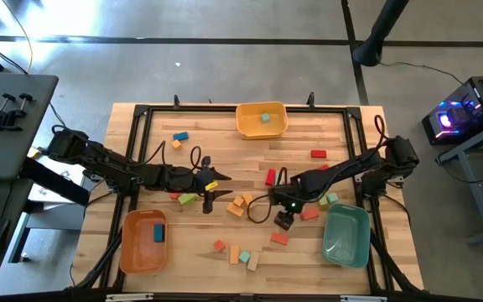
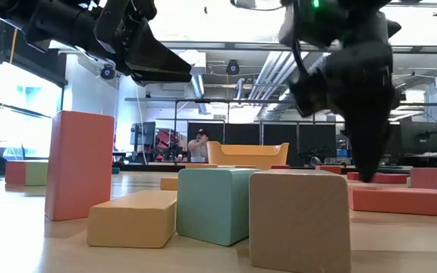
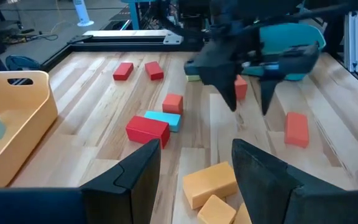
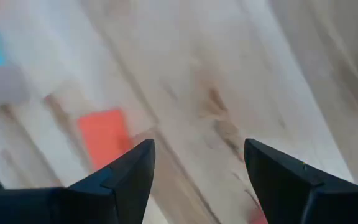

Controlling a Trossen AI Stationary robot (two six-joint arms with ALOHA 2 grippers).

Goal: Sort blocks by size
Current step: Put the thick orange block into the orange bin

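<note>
Blocks (image 1: 240, 206) lie scattered mid-surface between both arms, few in the bins. Left gripper (image 1: 210, 198) and right gripper (image 1: 284, 220) hang above them, jaws open, empty. Risk: crowded orange blocks (image 3: 210, 184) could get nudged, or the arms could collide, being near.

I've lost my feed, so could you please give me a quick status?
Both claws open, empty, over table centre: left claw, right claw. Blocks mostly unsorted; orange bin holds one blue. Nothing blocking.
</note>
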